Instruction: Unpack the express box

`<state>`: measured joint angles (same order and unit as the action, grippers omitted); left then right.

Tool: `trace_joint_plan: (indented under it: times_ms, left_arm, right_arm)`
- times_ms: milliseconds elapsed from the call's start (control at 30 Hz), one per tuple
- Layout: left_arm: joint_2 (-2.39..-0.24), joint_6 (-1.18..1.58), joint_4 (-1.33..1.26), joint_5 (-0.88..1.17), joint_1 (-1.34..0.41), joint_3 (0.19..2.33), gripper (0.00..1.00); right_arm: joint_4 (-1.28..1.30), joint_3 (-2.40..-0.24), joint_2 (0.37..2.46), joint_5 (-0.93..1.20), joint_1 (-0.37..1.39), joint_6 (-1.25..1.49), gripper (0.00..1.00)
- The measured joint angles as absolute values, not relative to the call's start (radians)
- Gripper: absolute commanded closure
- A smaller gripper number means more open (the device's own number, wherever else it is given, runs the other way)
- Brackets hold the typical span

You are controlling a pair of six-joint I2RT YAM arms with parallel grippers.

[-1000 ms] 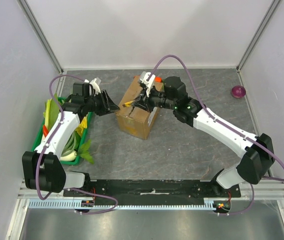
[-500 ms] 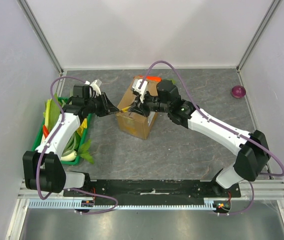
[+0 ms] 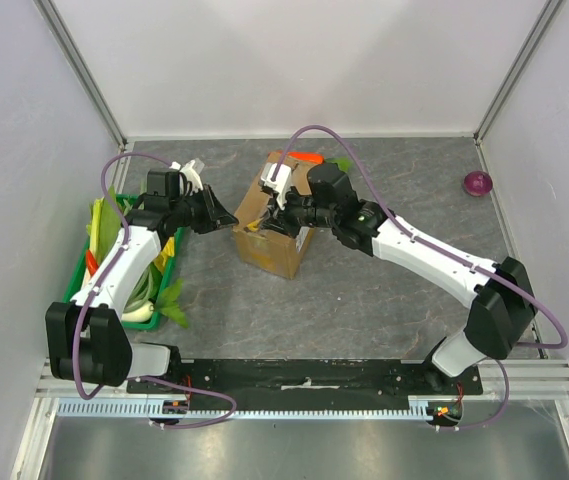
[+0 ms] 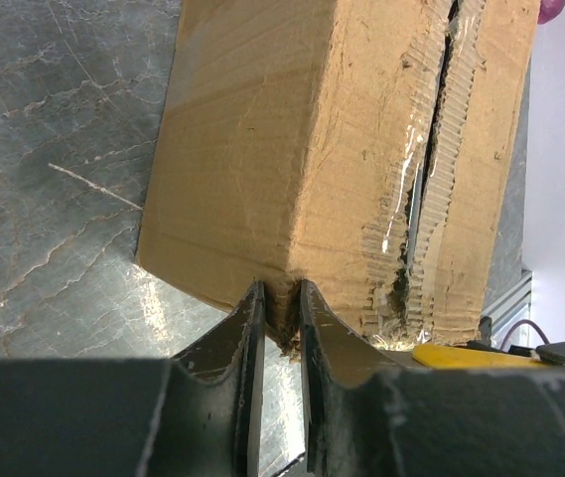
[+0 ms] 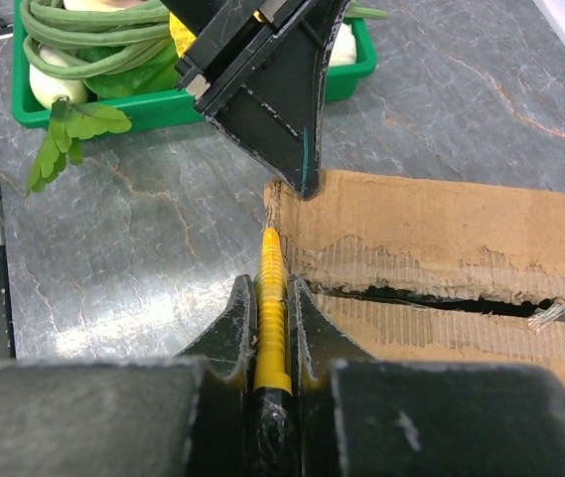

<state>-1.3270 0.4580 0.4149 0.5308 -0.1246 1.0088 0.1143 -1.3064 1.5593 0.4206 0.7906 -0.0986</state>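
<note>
The express box (image 3: 272, 248) is brown cardboard and stands mid-table with its top flaps down. A torn tape seam (image 5: 441, 293) runs along its top. My left gripper (image 3: 230, 219) pinches the box's left top corner (image 4: 284, 308) between its nearly closed jaws. My right gripper (image 3: 268, 214) hovers over the same end of the box, shut on a yellow ridged tool (image 5: 272, 273). The tool's tip lies at the box's edge, just in front of the left gripper's fingers (image 5: 282, 109). The box's inside is hidden.
A green tray (image 3: 171, 252) of vegetables sits at the left, close behind the left arm. An orange carrot (image 3: 306, 157) lies behind the box. A purple onion (image 3: 477, 183) rests at the far right. White walls enclose the table.
The left jaws have closed onto the box's corner. The right arm has shifted left along the box top, carrying the yellow tool toward that corner.
</note>
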Motion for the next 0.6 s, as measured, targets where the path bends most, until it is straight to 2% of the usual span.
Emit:
trace_joint_plan:
  times_ms: [67, 200, 600]
  left_arm:
    - [-1.327, 0.456, 0.415, 0.531, -0.125, 1.008, 0.81]
    - [-1.327, 0.455, 0.415, 0.531, -0.124, 1.008, 0.98]
    - [-1.327, 0.456, 0.417, 0.530, -0.124, 1.008, 0.98]
  right_arm:
    - [0.123, -1.314, 1.565, 0.418, 0.794, -0.098, 1.00]
    - [0.146, -1.333, 1.572, 0.414, 0.797, -0.096, 1.00]
    - [0.189, -1.347, 1.571, 0.363, 0.815, -0.075, 1.00]
